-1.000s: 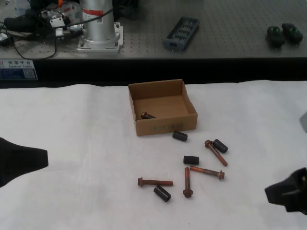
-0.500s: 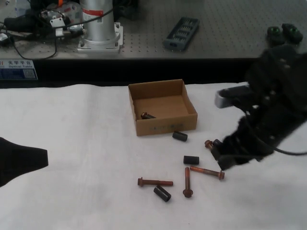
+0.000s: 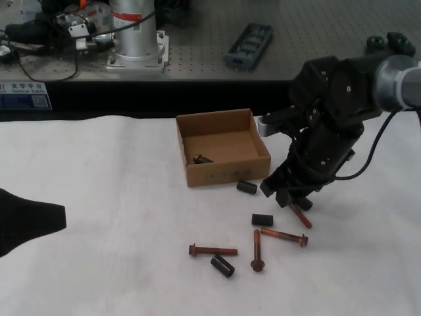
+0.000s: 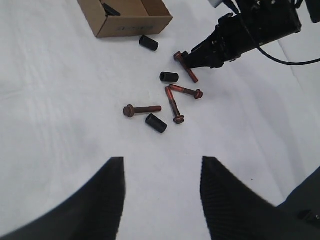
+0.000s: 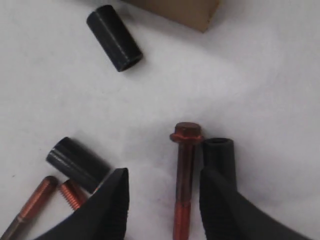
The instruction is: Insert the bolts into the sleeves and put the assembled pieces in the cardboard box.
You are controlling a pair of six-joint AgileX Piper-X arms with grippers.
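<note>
Right gripper (image 5: 164, 174) fingers (image 5: 100, 210) are spread apart, gripping nothing, bolt (image 5: 184, 165) lying between them; left gripper (image 4: 162, 161) gapes empty too.

A white cloth (image 3: 99, 171) covered the bench. On it stood the cardboard box (image 3: 227, 174), with a first sleeve (image 3: 247, 187) just before its front wall. Nearer lay a second sleeve (image 3: 262, 219) and a third sleeve (image 3: 222, 265) among three rust-coloured bolts: a left bolt (image 3: 212, 250), a middle bolt (image 3: 256, 250) and a slanted bolt (image 3: 284, 236). A far bolt (image 5: 185, 170) lay just beside a fourth sleeve (image 5: 218, 155).
</note>
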